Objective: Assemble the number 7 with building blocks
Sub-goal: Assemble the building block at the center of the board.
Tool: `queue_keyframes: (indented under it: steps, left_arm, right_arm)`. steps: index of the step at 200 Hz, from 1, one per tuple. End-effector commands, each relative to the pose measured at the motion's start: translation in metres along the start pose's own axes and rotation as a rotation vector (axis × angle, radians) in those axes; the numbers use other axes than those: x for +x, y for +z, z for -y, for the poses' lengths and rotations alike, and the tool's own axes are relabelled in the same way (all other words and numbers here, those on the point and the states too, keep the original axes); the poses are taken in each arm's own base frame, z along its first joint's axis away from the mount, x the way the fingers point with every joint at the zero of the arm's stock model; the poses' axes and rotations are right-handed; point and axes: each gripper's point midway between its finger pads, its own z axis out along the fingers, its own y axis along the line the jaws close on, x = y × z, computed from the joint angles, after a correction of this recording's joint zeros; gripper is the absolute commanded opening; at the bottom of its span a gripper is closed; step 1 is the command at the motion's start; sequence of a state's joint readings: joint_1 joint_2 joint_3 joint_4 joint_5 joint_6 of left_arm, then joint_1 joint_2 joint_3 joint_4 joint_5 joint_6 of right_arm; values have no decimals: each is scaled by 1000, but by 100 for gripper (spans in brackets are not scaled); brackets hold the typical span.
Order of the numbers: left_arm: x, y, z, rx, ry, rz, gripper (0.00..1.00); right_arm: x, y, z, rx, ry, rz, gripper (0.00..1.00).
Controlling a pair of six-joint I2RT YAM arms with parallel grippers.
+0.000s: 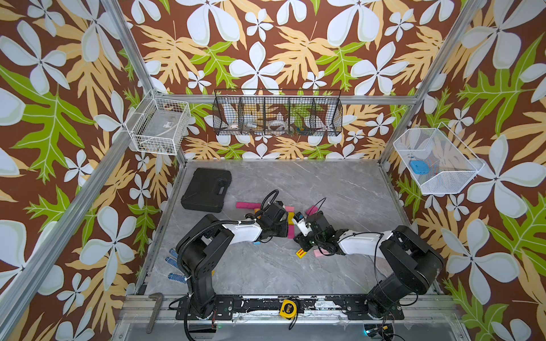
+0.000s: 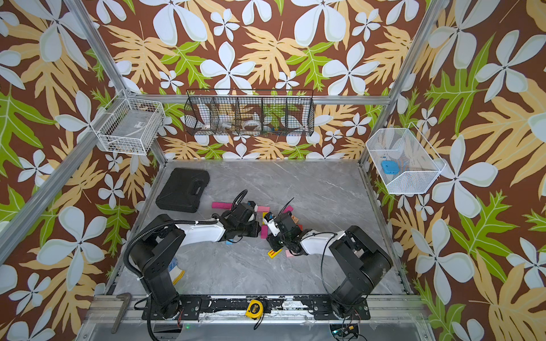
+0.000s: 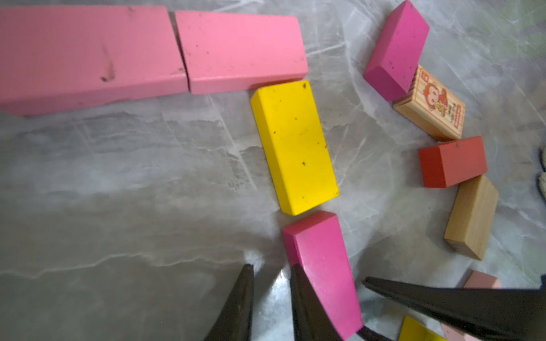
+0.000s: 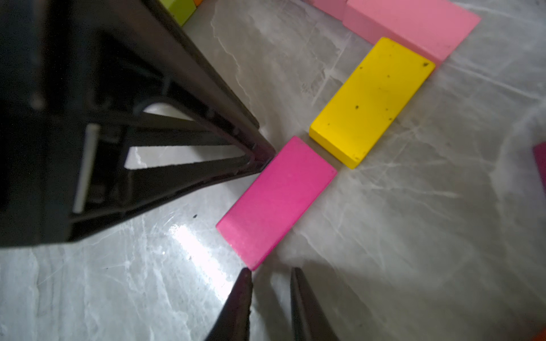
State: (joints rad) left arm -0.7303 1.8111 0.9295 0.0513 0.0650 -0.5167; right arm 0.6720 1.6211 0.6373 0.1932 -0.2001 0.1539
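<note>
Near the middle of the bench (image 1: 339, 189): building blocks lying flat. In the left wrist view, first pink block (image 3: 88, 53) and second pink block (image 3: 239, 50) end to end, touching, as one bar. Crosswise off the free end of that bar: yellow block (image 3: 294, 144), its short end meeting the second pink block's long side. Next in line after a thin gap: magenta block (image 3: 322, 265), slightly skewed from the yellow one.

At the left gripper (image 3: 272, 267), fingers parted by a narrow slit, gripping nothing; one fingertip (image 3: 298, 286) pressed against the magenta block's long side. Same contact visible in the right wrist view, near a corner of that block. At the right gripper (image 4: 271, 270), fingers likewise a slit apart, empty, just beside the corner at the magenta block's free end; touching or not, impossible to tell.

Beside the stem and apart from it, a loose curve: second magenta block (image 3: 397, 50) touching printed wood block (image 3: 434, 106), then red block (image 3: 453, 161), then plain wood block (image 3: 471, 217).

In both top views, arms bent inward over the group, hiding much of it. Beside the right arm, toward the near edge: striped yellow block (image 1: 301, 253) and pale pink block (image 1: 318, 253). By the far left corner, black case (image 1: 206, 189); on the rail along the near edge, yellow tape measure (image 1: 288, 308).
</note>
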Motion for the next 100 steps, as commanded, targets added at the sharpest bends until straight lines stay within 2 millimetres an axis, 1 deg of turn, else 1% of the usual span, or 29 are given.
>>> queue_keyframes:
  steps: [1,62,100]
  left_arm:
    - [13,2,-4,-11,5,-53,25]
    - [14,4,0,-7,14,-59,25]
    - [15,4,-4,-24,11,-58,25]
  right_arm:
    - [23,-1,7,36,21,-82,24]
    - [23,-1,9,45,21,-79,24]
    - [23,-1,11,45,27,-77,24]
